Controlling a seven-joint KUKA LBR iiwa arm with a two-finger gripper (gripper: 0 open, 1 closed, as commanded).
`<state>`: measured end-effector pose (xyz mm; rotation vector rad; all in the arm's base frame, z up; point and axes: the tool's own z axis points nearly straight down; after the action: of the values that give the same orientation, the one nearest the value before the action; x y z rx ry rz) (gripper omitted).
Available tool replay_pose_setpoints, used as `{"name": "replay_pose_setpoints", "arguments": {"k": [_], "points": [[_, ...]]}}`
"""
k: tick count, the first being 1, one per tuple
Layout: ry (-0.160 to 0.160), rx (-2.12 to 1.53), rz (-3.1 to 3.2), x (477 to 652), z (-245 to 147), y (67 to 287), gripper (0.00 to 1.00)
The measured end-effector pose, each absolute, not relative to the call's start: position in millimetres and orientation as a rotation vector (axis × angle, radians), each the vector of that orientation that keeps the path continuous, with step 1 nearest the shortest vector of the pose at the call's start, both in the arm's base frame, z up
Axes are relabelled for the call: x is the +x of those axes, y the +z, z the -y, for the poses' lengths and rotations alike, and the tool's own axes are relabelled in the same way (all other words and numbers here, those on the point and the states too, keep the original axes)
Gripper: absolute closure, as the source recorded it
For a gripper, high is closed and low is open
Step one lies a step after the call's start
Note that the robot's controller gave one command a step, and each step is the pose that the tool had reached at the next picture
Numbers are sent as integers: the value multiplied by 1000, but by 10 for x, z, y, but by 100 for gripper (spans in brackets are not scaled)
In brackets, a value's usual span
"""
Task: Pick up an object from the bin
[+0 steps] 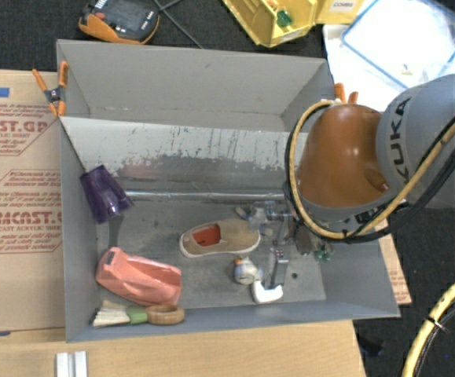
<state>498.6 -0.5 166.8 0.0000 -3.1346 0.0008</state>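
My gripper (277,267) is low in the bin's front right part, under the orange wrist cover. A small white curved piece (268,293) lies on the floor right at its lower end, and I cannot tell whether they touch. Just left of the gripper sits a small grey and white round thing (245,271). A beige shoe with a red inside (219,239) sits upright further left, near the bin's middle.
A purple cup (104,193) leans on the left wall. A pink soft lump (138,279) lies front left, with a pale brush with a green part (121,316) and a wooden ring (166,315) along the front wall.
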Motion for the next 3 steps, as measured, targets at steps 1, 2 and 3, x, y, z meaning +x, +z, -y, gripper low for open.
{"name": "replay_pose_setpoints", "arguments": {"k": [1, 2, 3], "points": [[1, 0, 3142, 5002, 5, 1712, 0], [-3, 677, 3068, 5850, -505, 681, 0], [-1, 438, 3116, 5784, -460, 1139, 0]]}}
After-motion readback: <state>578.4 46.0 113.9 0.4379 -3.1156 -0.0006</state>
